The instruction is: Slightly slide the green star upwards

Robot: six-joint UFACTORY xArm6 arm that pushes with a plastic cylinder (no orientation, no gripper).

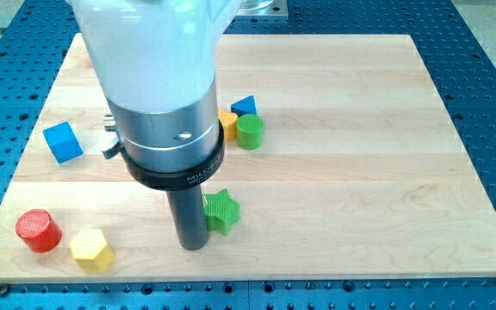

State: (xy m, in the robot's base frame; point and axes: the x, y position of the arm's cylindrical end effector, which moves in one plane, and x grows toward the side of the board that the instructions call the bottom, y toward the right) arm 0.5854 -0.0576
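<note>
Green star (222,211) sits near the board's bottom edge, my tip (194,245) seemingly touching its lower-left; no gripper fitted.

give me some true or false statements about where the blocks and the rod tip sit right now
1. My tip sits just to the view's left of the green star. True.
2. The red cylinder is at the view's top right. False: it is at the bottom left, beside the yellow hexagonal block.
3. The green cylinder touches the blue triangular block. True.
4. The blue cube lies right of the green star. False: it lies far to the view's left.
</note>
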